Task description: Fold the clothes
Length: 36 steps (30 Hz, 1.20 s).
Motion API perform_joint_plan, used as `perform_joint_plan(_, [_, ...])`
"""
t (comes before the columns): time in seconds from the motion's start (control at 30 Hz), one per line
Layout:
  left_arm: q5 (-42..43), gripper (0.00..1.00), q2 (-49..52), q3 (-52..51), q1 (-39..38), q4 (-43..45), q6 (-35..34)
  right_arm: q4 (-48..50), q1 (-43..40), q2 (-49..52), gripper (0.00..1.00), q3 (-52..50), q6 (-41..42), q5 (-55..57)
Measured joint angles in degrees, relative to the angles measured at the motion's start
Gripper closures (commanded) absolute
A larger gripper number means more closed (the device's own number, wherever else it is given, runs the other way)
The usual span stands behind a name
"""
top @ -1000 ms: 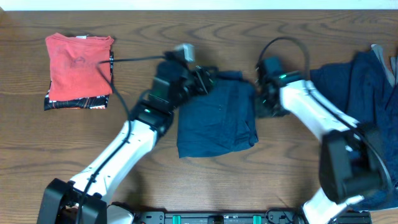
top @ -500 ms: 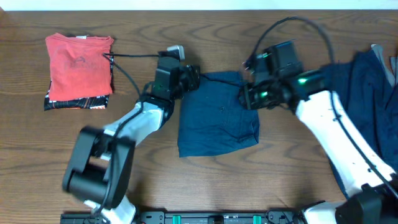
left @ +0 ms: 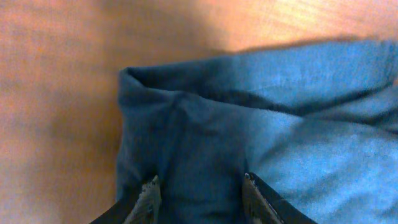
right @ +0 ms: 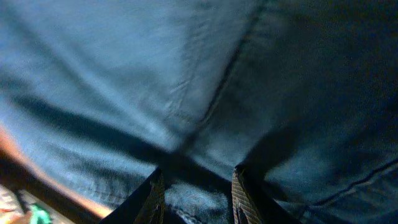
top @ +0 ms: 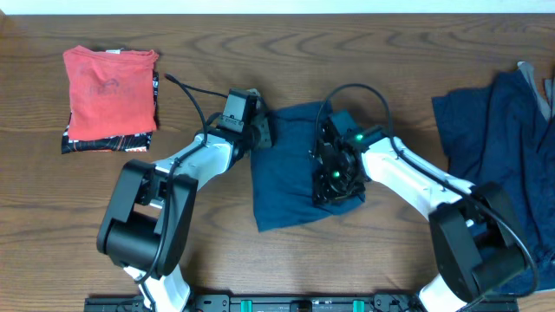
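A dark navy-blue garment [top: 286, 178] lies partly folded in the middle of the table. My left gripper [top: 262, 135] is at its upper left corner. In the left wrist view the fingers [left: 199, 184] are spread, with the garment's [left: 298, 124] bunched edge between them. My right gripper [top: 334, 180] is low over the garment's right half. In the right wrist view its fingers [right: 198, 180] are spread and rest on the navy cloth [right: 155, 74], near a seam. More navy clothes [top: 499, 130] lie in a loose heap at the right edge.
A folded red shirt [top: 108, 82] lies on a dark patterned cloth [top: 104, 143] at the back left. A black cable [top: 195, 91] runs from the left arm across the wooden table [top: 260, 43]. The robot's base bar [top: 303, 303] is at the front edge.
My right gripper moved from the garment's upper right edge down onto its right half. The garment shifted and turned slightly. My left gripper moved down to the upper left corner.
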Motion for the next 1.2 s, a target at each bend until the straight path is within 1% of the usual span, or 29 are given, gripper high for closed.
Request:
perform_joint_plan(0.03, [0.61, 0.55, -0.59, 0.42, 0.00, -3.32, 0.13, 0.37, -0.39, 0.46, 0.65, -0.61, 0.02, 1.18])
perform_joint_plan(0.13, [2.78, 0.55, -1.53, 0.96, 0.11, -9.57, 0.20, 2.36, -2.01, 1.25, 0.66, -0.79, 0.59, 5.14])
perform_joint_plan(0.23, [6.91, 0.55, -2.05, 1.29, 0.48, -14.75, 0.37, 6.34, -4.55, 1.36, 0.62, -0.76, 1.49, 9.70])
perform_joint_plan(0.3, [11.02, 0.56, -2.40, 1.27, 0.74, -18.36, 0.35, 11.98, -6.67, 1.36, 0.57, -0.79, 1.90, 13.97])
perform_joint_plan(0.43, [18.53, 0.55, -2.67, 0.50, 0.42, -23.80, 0.37, 22.60, -10.23, 2.12, 0.56, -0.76, 1.16, 20.02])
perform_joint_plan(0.5, [20.46, 0.53, -3.30, -0.39, 0.24, -25.20, 0.55, 24.35, -11.19, 2.40, 0.56, -0.76, 0.57, 21.75])
perform_joint_plan(0.53, [20.85, 0.47, -3.87, -1.11, 0.11, -25.35, 0.63, 24.72, -11.41, 2.51, 0.56, -0.76, 0.24, 22.47])
perform_joint_plan(0.57, [20.96, 0.31, -4.35, -1.57, 0.07, -25.11, 0.96, 24.81, -11.41, 2.56, 0.55, -0.76, -0.07, 22.84])
perform_joint_plan(0.63, [20.35, 0.09, -6.03, -2.49, -0.09, -22.47, 1.20, 24.74, -11.26, 2.60, 0.55, -0.76, -0.39, 23.45])
perform_joint_plan(0.67, [19.30, 0.05, -7.10, -2.71, -0.11, -20.65, 1.42, 24.63, -11.15, 2.60, 0.54, -0.79, -0.59, 23.80])
perform_joint_plan(0.73, [16.92, 0.00, -9.46, -2.80, -0.11, -15.87, 1.73, 24.50, -11.10, 2.60, 0.53, -0.79, -0.90, 24.24])
perform_joint_plan(0.77, [16.02, 0.02, -10.29, -2.73, -0.11, -13.49, 1.77, 24.46, -11.10, 2.60, 0.53, -0.76, -0.96, 24.37])
perform_joint_plan(0.87, [13.57, 0.02, -11.56, -2.60, -0.11, -6.49, 2.78, 24.11, -11.08, 2.60, 0.51, -0.76, -1.14, 24.79])
perform_joint_plan(0.97, [12.22, 0.02, -10.58, -2.62, -0.11, -0.68, 3.69, 23.74, -10.88, 2.60, 0.50, -0.76, -1.18, 25.07])
perform_joint_plan(1.07, [11.63, 0.02, -8.33, -2.62, -0.11, 3.72, 4.28, 23.50, -10.34, 2.60, 0.47, -0.76, -1.31, 25.57])
perform_joint_plan(1.2, [11.04, 0.02, -4.02, -2.62, -0.11, 6.73, 4.66, 23.47, -10.01, 2.60, 0.45, -0.76, -1.46, 26.01])
